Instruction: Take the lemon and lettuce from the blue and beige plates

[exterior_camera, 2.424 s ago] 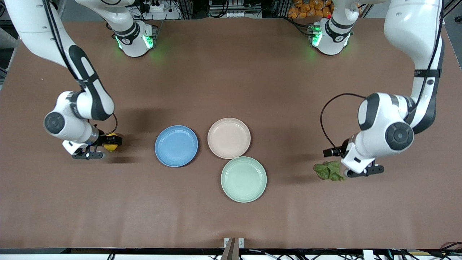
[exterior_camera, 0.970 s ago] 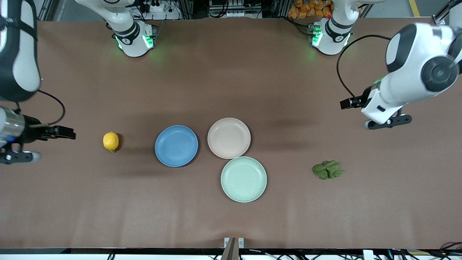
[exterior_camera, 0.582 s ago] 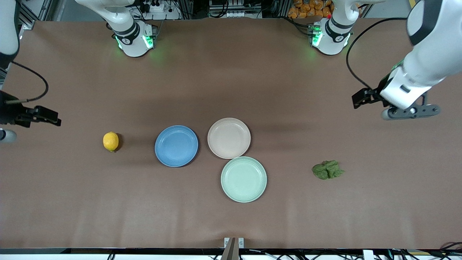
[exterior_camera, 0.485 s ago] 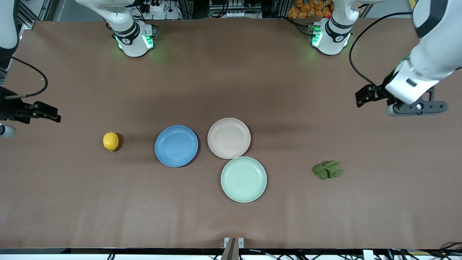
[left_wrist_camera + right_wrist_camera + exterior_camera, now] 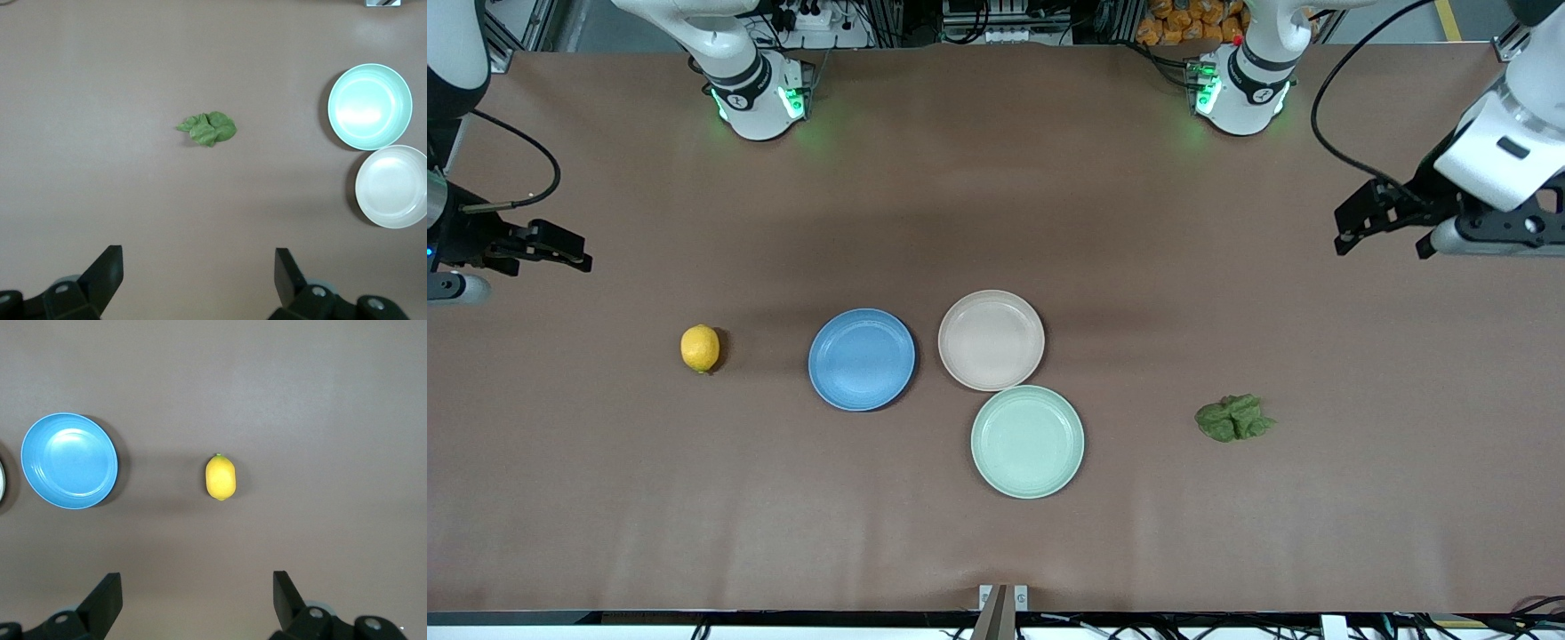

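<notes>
The yellow lemon (image 5: 700,348) lies on the bare table toward the right arm's end, beside the empty blue plate (image 5: 862,359). The dark green lettuce (image 5: 1234,419) lies on the table toward the left arm's end. The empty beige plate (image 5: 991,340) sits beside the blue one. My right gripper (image 5: 454,286) is open and empty, high over its end of the table; its wrist view shows the lemon (image 5: 221,477) and blue plate (image 5: 69,461). My left gripper (image 5: 1489,236) is open and empty, high over its end; its wrist view shows the lettuce (image 5: 208,129) and beige plate (image 5: 392,187).
An empty mint-green plate (image 5: 1027,441) sits nearer the front camera, touching the beige plate; it also shows in the left wrist view (image 5: 369,105). The arm bases stand along the table's farthest edge. A small bracket (image 5: 1002,597) sits at the nearest edge.
The right gripper has left the lemon and the left gripper the lettuce. Both have risen and drawn out toward their ends of the table. The lemon, lettuce and plates have not moved.
</notes>
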Action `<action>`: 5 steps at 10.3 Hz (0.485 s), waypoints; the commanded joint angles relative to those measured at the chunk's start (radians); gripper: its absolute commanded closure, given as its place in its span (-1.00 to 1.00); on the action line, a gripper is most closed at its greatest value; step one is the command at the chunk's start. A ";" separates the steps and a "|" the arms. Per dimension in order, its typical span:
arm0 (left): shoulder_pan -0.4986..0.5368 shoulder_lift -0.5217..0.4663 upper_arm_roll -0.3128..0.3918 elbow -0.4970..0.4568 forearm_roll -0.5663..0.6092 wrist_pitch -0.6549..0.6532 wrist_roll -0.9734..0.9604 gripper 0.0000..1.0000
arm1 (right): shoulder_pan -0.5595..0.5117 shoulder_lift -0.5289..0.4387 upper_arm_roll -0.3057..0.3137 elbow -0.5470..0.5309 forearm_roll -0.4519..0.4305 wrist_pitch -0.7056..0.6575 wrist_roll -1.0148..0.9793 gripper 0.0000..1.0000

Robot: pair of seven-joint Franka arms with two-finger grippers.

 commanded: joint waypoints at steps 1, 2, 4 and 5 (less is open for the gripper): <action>-0.001 -0.006 0.003 0.081 -0.007 -0.125 0.118 -1.00 | -0.015 -0.054 0.007 -0.036 0.017 0.034 -0.005 -1.00; -0.003 0.001 0.003 0.105 0.018 -0.147 0.131 -1.00 | -0.016 -0.045 0.007 -0.039 0.018 0.049 -0.007 -1.00; 0.003 0.013 -0.002 0.115 0.023 -0.158 0.128 -1.00 | -0.016 -0.052 0.007 -0.016 0.015 0.055 -0.002 -1.00; 0.002 0.013 -0.003 0.115 0.023 -0.158 0.128 -1.00 | -0.016 -0.051 0.006 0.007 0.002 0.055 0.001 -1.00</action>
